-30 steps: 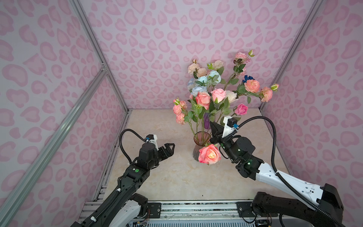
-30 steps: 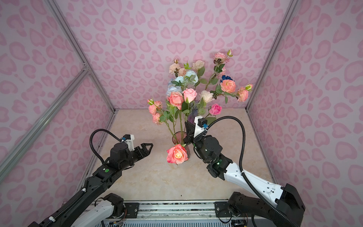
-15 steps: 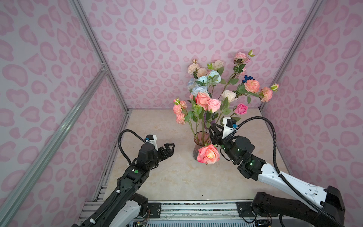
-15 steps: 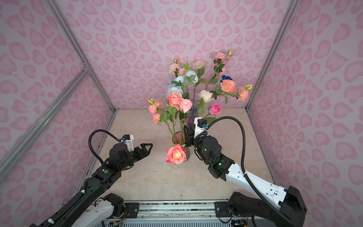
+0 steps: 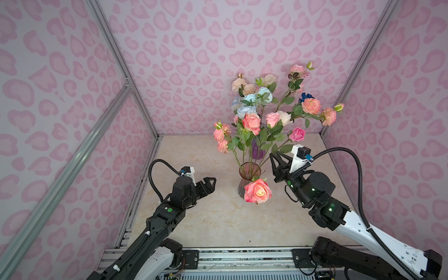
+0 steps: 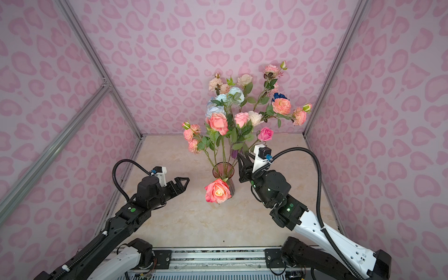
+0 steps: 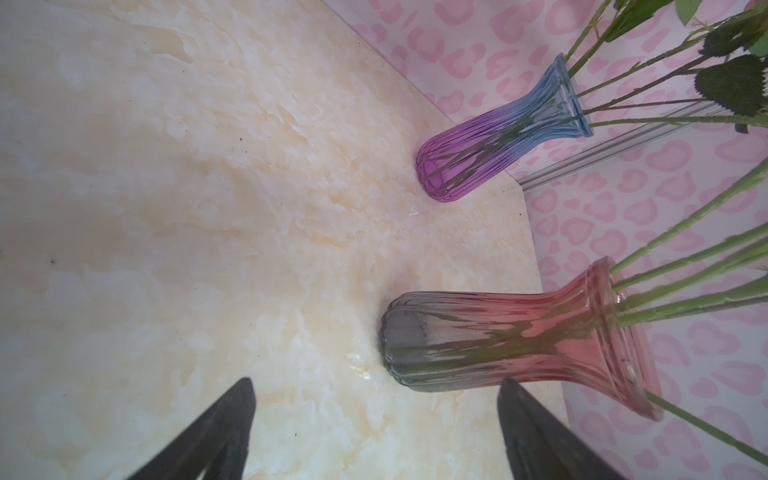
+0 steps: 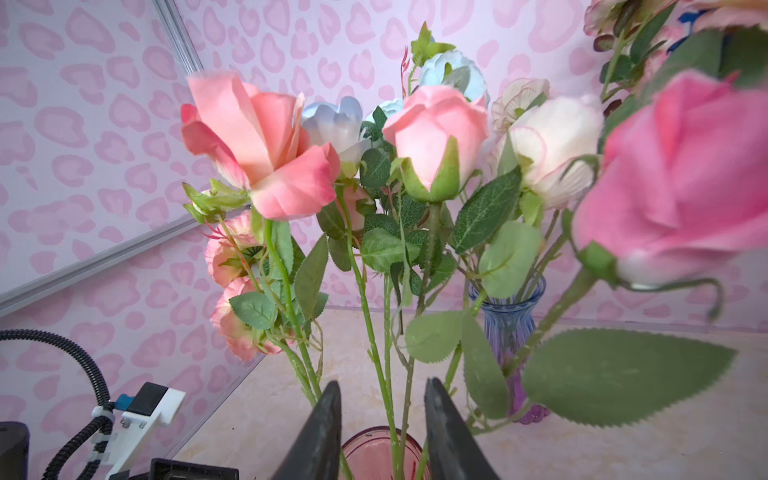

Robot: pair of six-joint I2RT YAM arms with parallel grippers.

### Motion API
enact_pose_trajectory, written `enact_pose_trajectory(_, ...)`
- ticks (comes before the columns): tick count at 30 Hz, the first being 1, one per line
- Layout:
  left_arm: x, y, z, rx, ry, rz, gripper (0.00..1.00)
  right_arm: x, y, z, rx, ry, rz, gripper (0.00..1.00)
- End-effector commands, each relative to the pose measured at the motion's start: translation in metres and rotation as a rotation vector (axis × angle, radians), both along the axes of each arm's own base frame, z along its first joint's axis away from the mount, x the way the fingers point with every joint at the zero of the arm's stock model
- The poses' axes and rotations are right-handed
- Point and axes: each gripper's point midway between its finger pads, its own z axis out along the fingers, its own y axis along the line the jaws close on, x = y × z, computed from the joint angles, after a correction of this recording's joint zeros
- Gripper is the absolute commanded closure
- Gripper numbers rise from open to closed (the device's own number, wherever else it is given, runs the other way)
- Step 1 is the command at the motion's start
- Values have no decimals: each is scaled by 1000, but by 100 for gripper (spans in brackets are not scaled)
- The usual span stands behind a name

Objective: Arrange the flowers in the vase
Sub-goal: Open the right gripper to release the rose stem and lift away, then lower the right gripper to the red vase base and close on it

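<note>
The flowers (image 5: 252, 121) are standing in the pink ribbed vase (image 5: 243, 181) and the purple-blue vase (image 7: 498, 137) behind it; one peach rose (image 5: 257, 191) is drooping over the pink vase's front; the right gripper (image 8: 380, 386) is hovering near the stems, fingers slightly parted, pinching nothing; the left gripper (image 5: 212, 185) is gaping wide, empty.

Purple vase (image 5: 257, 152) behind the pink vase (image 5: 242, 185) mostly hidden by leaves (image 5: 264, 135), pink vase's lower body covered by a coral rose (image 5: 257, 191), magenta rose (image 8: 681, 183) blurred in the right wrist view
</note>
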Motion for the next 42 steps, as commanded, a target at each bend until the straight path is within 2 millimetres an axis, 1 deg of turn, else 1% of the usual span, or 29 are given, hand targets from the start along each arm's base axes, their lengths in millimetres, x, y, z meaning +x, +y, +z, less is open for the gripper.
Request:
enact_pose_trajectory(1,5,-4,8,-30,-30,-5,8,-5,-11,-21,-46,58,-24,68)
enact_pose_trajectory(3,6,-4,7,-33,-31,-4,8,-5,-26,-39,-40,118,-83,72)
enact_pose_trajectory(5,6,-4,4,-29,-21,-2,8,-3,-37,-67,-21,194,-117,74)
enact_pose_trajectory(7,7,-5,0,-25,-11,-3,9,0,-42,-105,29,301,-105,74)
enact_pose_trajectory(8,7,-6,-1,-27,-6,-6,9,0,-44,-127,60,364,-93,73)
enact_pose_trajectory(9,7,-6,-1,-27,-4,-8,9,1,-45,-144,87,408,-83,72)
enact_pose_trajectory(11,6,-6,-2,-26,-4,-10,9,-1,-42,-177,148,479,-57,69)
enact_pose_trajectory(13,5,-5,-2,-22,-8,-7,9,-3,-35,-202,171,521,-29,67)
enact_pose_trajectory(15,4,-3,-3,-20,-9,-1,9,-5,-27,-219,204,546,-1,66)
enact_pose_trajectory(17,4,-3,-4,-22,-8,1,9,-5,-20,-233,198,570,7,66)
enact_pose_trajectory(21,4,-4,-9,-23,8,-2,9,2,4,-254,134,650,61,66)
enact_pose_trajectory(23,4,-5,-11,-24,16,-5,9,8,14,-265,97,678,77,66)
enact_pose_trajectory(27,4,-7,-11,-25,18,-14,9,19,24,-278,67,687,80,67)
enact_pose_trajectory(32,2,-6,-8,-9,15,-24,9,29,41,-286,22,693,114,67)
enact_pose_trajectory(37,1,-4,-5,-8,2,-21,9,39,46,-291,-36,697,103,67)
enact_pose_trajectory(42,-1,-3,-6,-6,3,-21,9,49,58,-291,-69,692,123,67)
